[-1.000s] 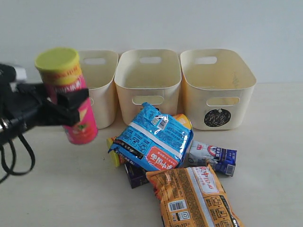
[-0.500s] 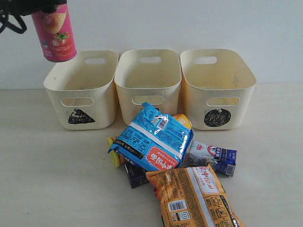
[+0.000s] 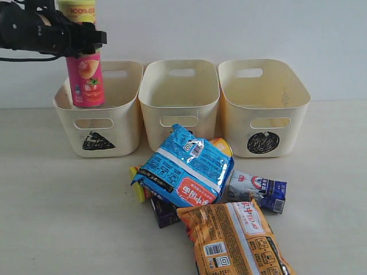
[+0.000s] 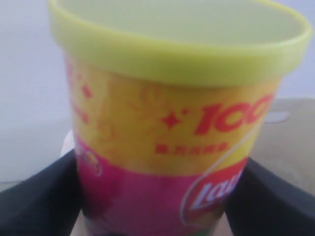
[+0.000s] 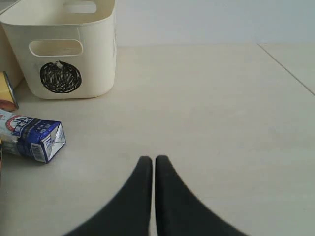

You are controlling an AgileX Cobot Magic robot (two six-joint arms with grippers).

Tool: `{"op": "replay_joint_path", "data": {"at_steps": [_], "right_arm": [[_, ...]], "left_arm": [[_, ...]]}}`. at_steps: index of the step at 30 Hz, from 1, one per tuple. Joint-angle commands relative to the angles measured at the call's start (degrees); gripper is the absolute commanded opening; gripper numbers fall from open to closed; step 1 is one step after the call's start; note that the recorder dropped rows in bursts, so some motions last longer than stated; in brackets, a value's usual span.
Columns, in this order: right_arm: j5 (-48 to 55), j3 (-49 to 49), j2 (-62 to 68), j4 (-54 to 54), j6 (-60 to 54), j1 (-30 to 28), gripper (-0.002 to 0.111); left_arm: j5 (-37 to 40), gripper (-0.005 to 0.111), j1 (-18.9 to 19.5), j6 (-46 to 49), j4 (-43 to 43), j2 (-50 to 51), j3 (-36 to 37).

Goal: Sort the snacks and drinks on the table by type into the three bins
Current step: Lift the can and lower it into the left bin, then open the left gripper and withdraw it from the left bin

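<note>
My left gripper (image 3: 80, 37) is shut on a pink Lay's chip tube (image 3: 85, 74), held upright with its yellow-green lid up. The tube's lower end dips inside the triangle-marked bin (image 3: 97, 123) at the left of the three bins. In the left wrist view the tube (image 4: 167, 147) fills the frame between the black fingers (image 4: 39, 196). A blue packet (image 3: 183, 166), an orange packet (image 3: 235, 240), a white-and-blue carton (image 3: 258, 189) and a purple box (image 3: 163, 211) lie on the table (image 3: 57, 217). My right gripper (image 5: 148, 160) is shut and empty over bare table.
The middle bin (image 3: 180, 109) and the circle-marked bin (image 3: 264, 109) stand beside the triangle one, both showing nothing inside. A yellow tube (image 3: 137, 192) lies mostly hidden under the blue packet. In the right wrist view the carton (image 5: 32, 135) lies near the circle bin (image 5: 69, 49).
The left arm lifted the pink tube from beside the bins up high, then carried it right and down into the triangle bin's opening. The right gripper has not moved.
</note>
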State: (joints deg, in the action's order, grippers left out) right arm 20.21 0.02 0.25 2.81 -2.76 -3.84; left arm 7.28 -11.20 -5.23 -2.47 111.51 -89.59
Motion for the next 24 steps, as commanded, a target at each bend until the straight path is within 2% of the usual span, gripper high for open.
{"op": "replay_joint_path", "data": {"at_steps": [1, 2, 3, 6, 7, 10, 12, 16, 18, 21, 24], "right_arm": [[-0.45, -0.02, -0.25, -0.34, -0.08, -0.19, 0.0], [-0.45, -0.02, -0.25, -0.34, -0.08, -0.19, 0.0], [-0.45, -0.02, -0.25, -0.34, -0.18, -0.19, 0.0], [-0.45, -0.02, -0.25, -0.34, -0.18, -0.19, 0.0], [-0.45, -0.02, -0.25, -0.34, -0.18, -0.19, 0.0], [-0.45, -0.02, -0.25, -0.34, -0.07, -0.19, 0.0], [-0.45, -0.02, -0.25, -0.34, -0.07, -0.19, 0.0], [-0.58, -0.02, -0.25, -0.34, -0.18, -0.19, 0.0], [-0.58, -0.02, -0.25, -0.34, -0.18, -0.19, 0.0], [-0.58, -0.02, -0.25, -0.34, -0.18, -0.19, 0.0], [-0.6, -0.02, -0.25, -0.34, -0.08, -0.19, 0.0]], "left_arm": [[0.05, 0.011, 0.13, -0.55, 0.55, 2.17, -0.44], [0.05, 0.018, 0.13, -0.55, 0.55, 2.63, -0.44], [0.05, 0.029, 0.13, -0.55, 0.55, 3.07, -0.44], [-1.17, 0.075, 0.13, -0.55, 0.55, 3.44, -0.44], [-1.46, 0.084, 0.13, -0.55, 0.55, 3.44, -0.44], [-1.38, 0.098, 0.13, -0.55, 0.55, 3.11, -0.49], [-1.18, 0.101, 0.13, -0.55, 0.55, 2.5, -0.49], [0.99, 0.1, 0.13, -0.55, 0.55, 0.26, -0.49], [3.72, 0.094, 0.13, -0.55, 0.55, -1.73, -0.49], [9.36, 0.071, 0.13, -0.55, 0.55, -5.75, -0.49], [14.18, 0.026, 0.13, 0.12, 0.55, -9.51, 0.39]]}}
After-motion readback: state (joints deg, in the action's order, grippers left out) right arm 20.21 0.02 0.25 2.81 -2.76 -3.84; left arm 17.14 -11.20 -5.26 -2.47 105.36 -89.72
